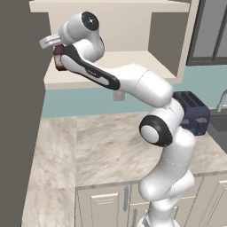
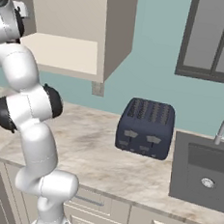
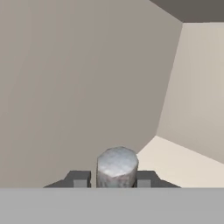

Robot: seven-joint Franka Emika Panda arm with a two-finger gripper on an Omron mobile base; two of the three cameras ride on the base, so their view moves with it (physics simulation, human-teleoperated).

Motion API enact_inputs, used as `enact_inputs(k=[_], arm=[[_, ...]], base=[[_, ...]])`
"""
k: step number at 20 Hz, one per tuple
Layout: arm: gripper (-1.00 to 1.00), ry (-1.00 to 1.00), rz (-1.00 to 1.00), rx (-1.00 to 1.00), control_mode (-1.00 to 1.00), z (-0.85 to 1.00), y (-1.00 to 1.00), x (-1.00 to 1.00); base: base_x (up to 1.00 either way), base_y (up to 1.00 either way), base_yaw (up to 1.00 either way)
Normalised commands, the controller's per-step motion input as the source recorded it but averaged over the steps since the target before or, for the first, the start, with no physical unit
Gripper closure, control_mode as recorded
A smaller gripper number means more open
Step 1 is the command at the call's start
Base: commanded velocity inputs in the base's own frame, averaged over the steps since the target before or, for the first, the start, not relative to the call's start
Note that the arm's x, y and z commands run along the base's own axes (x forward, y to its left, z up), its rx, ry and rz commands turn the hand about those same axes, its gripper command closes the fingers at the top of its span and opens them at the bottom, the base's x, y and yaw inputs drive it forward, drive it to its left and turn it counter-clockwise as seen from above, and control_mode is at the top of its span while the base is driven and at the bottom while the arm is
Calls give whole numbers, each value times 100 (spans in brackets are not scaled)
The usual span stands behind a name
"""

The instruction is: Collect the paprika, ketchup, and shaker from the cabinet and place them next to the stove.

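- Left base view: the arm is stretched up and left to the cabinet (image 1: 164,66), at the shelf's left end. A dark red-brown jar, the paprika (image 1: 58,62), is seen by the hand, partly hidden behind the arm. The pincer's tips can't be made out here.
- A dark toaster (image 1: 195,111) is seen on the tabletop (image 1: 97,146), w/ a sink edge at far right.
- Right base view: the open cabinet is seen up left, toaster in the middle, sink (image 2: 204,176) and tap at right.
- Hand view: the pincer (image 3: 117,179) is closed tight on the paprika's greyish cap, one dark tip on each side. Beige cabinet walls and shelf are seen behind it.
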Motion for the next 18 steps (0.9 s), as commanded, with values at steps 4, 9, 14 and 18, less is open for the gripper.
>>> enact_inputs(k=[4,9,14,18], arm=[[100,-1,0,0,-100,-5,-15,-39],[100,-1,0,0,-100,-3,-26,-47],[100,-4,0,5,-100,0,-52,-54],[100,-5,0,7,-100,0,-70,-47]], base=[[0,0,0],[0,0,0],[0,0,0],[0,0,0]])
